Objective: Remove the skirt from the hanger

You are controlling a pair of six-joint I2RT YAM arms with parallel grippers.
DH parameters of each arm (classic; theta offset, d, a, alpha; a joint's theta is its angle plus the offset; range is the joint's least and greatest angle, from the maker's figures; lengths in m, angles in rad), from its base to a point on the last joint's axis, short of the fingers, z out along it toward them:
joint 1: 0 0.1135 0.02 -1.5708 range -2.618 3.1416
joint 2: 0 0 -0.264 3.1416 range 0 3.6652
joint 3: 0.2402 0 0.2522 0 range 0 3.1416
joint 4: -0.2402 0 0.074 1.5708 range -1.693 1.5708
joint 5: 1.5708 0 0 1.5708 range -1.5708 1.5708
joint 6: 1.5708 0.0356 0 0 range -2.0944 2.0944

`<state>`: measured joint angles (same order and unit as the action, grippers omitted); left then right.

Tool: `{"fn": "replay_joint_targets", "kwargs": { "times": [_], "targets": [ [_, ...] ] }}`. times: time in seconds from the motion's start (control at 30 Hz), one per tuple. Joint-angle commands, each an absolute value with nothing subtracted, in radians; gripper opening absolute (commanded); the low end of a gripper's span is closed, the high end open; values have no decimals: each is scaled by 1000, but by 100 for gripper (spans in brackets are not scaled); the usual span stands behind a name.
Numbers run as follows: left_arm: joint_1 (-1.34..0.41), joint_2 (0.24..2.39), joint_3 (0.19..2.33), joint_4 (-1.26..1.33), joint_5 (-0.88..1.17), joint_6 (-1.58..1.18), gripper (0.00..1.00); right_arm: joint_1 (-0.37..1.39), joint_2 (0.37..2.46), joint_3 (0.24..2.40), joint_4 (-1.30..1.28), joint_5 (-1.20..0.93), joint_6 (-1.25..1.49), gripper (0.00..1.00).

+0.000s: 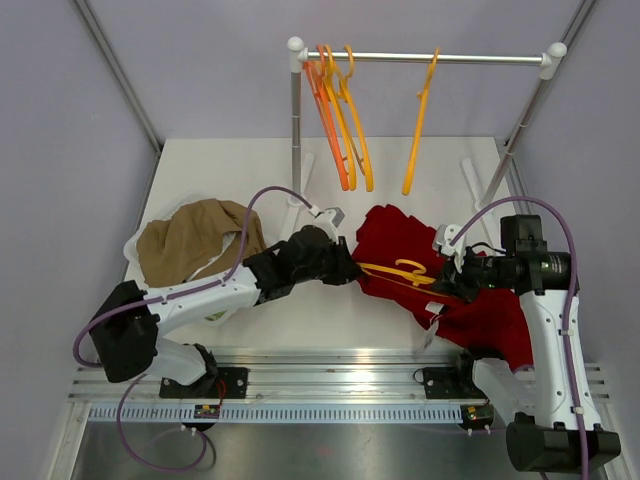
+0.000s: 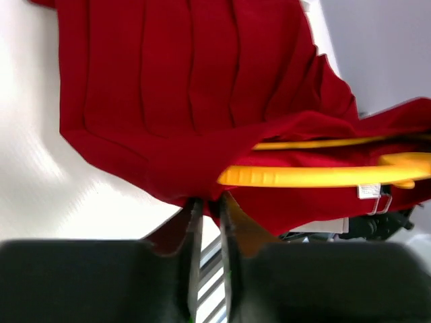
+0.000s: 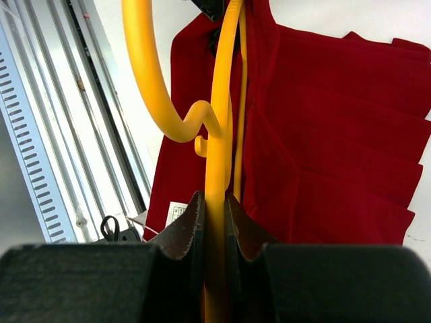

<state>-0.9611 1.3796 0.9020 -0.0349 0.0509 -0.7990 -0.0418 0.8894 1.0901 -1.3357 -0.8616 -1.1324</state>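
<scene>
The skirt [image 1: 398, 232] is held up crumpled above the worktop [image 1: 300, 320] between the two arms, right of centre, with the hanger [image 1: 400, 271] lying across it. It is red, pleated cloth: light, limp and likely to drag and bunch rather than slide as one piece, so it is best pinched at an edge or hem where a fold gives a firm bite. The hanger is stiff, smooth plastic and should be held on its bar. That is how things stand. The left fingers [image 2: 179, 234] are closed on the skirt's near edge, with only a thin slit between them and red cloth caught at the tips. The right fingers [image 3: 186, 232] are clamped on the hanger's yellow bar just below its hook. The top view alone shows the overall layout: the arms facing each other across the cloth, a brown garment [image 1: 190, 238] well to the left, and spare hangers [image 1: 345, 120] on a rack [image 1: 420, 57] behind. It cannot show either grip. The left wrist view shows the pinch and a white label [image 2: 368, 191] under the hanger arm. The right wrist view shows the bar seated squarely between the fingers and the pleats running alongside. Whether any clip holds the waistband to the hanger cannot be told from any view.
</scene>
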Motion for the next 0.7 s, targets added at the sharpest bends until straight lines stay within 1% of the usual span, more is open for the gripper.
{"fn": "replay_joint_targets", "kwargs": {
  "times": [0.0,0.03,0.13,0.2,0.27,0.3,0.4,0.53,0.67],
  "targets": [
    [-966,1402,969,-84,-32,-750,3,-17,870,1083,-1243,-913,-1074,0],
    [-966,1394,973,-97,-41,-741,0,-15,870,1080,-1233,-910,-1065,0],
    [-968,1356,986,-149,-49,-697,0,-5,877,1065,-1201,-874,-1031,0],
    [-974,1301,1002,-187,-45,-642,0,37,888,1055,-1168,-835,-990,0],
    [-983,1256,1043,-209,-19,-606,0,103,902,1051,-1134,-789,-921,0],
    [-989,1247,1081,-216,30,-591,0,170,907,1045,-1087,-770,-890,0],
    [-999,1244,1141,-221,109,-598,0,276,946,1046,-994,-681,-779,0],
    [-1017,1258,1198,-225,192,-612,0,301,1040,1107,-965,-677,-746,0],
    [-1023,1241,1203,-236,195,-626,0,318,1083,1202,-940,-620,-741,0]
  ]
}}
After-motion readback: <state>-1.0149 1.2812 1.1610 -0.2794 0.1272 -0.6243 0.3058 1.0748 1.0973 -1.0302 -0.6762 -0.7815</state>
